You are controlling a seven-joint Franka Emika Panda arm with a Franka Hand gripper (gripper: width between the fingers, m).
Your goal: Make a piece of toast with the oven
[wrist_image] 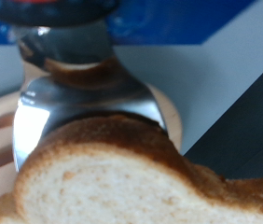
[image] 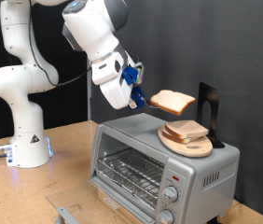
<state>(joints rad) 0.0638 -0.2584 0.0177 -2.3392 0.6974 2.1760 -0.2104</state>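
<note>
Arm [image: 94,37] bent over, wrist angled down toward exterior view's right; gripper [image: 139,99] clamped, raised mid-air.

Exterior view fronting oven [image: 159,168], wrist view close on toast [wrist_image: 122,177]

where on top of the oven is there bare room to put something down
The oven top is bare along the exterior view's left, between its left edge and the round wooden board. The right part is crowded: the board carries stacked bread slices, with a black stand behind. The gripper holds a metal utensil with the piece of toast on it in the air above the top.
</note>
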